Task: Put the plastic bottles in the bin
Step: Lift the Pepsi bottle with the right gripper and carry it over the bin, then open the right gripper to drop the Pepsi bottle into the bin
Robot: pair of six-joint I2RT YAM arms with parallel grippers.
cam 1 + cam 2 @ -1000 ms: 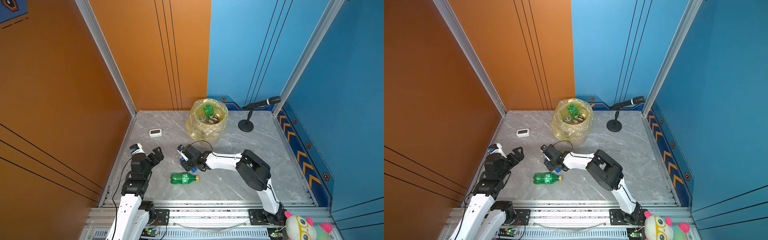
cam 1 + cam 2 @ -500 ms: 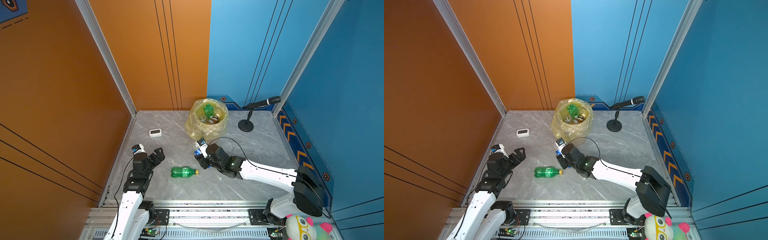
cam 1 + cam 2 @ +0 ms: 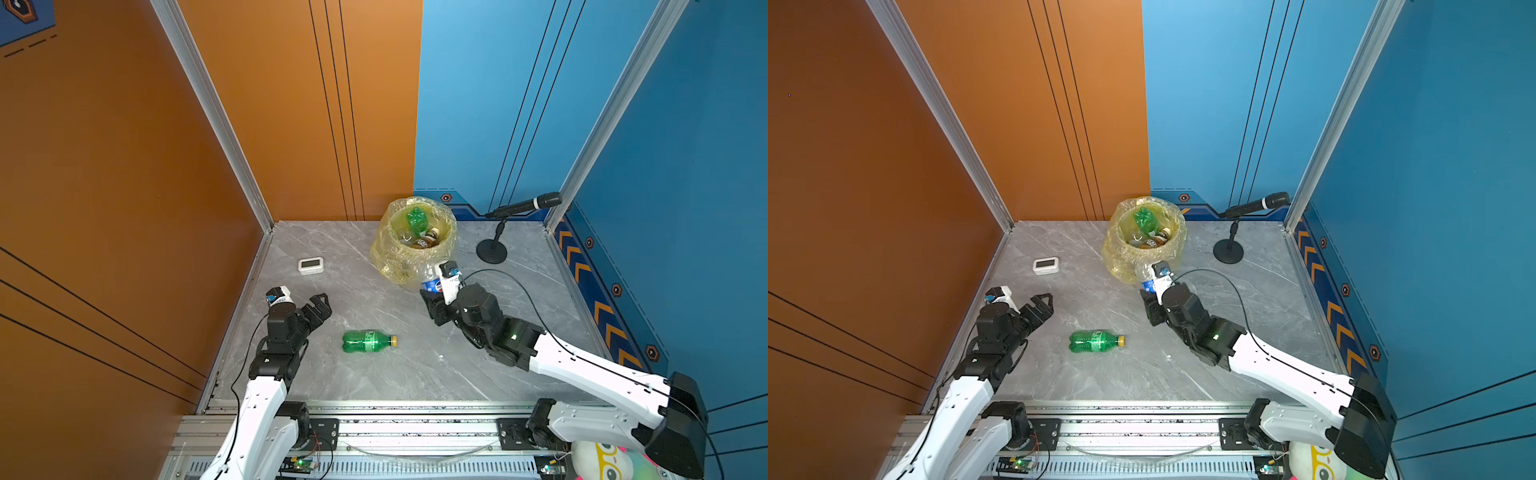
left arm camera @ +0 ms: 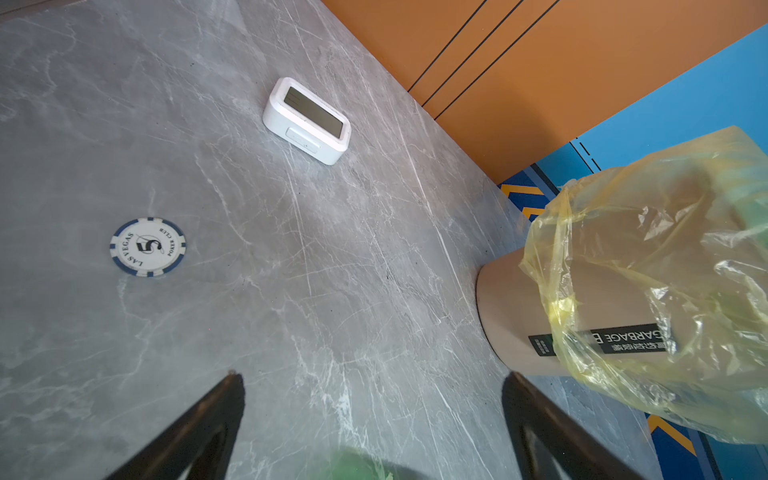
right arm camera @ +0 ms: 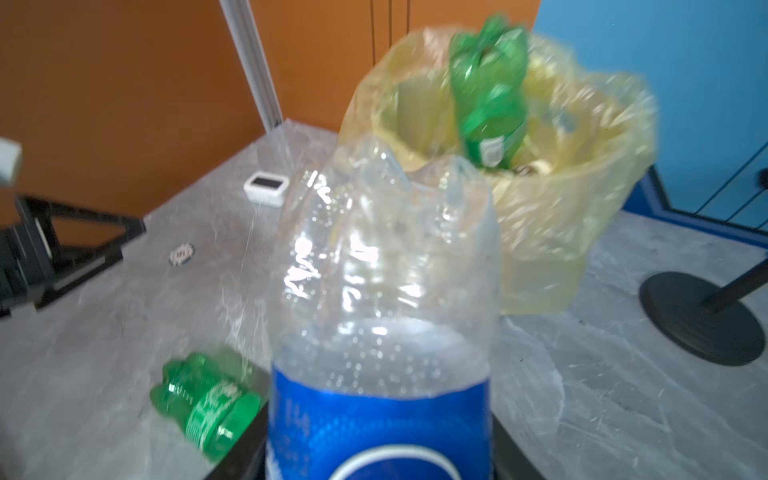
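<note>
Two bottles are outside the bin (image 3: 388, 259): the blue-labelled Pepsi bottle (image 5: 382, 299), clamped in the right gripper (image 3: 433, 296) just beside it, base toward the rim, likely for tipping in; a green bottle (image 3: 368, 341) lies farther off. The left gripper (image 3: 318, 305) gapes empty, well apart from the bin, labelled "GARBAGE".

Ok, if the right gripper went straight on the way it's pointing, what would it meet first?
Probably the bin: the right gripper holds the Pepsi bottle base-first toward its bagged near wall. Depth is unclear.
</note>
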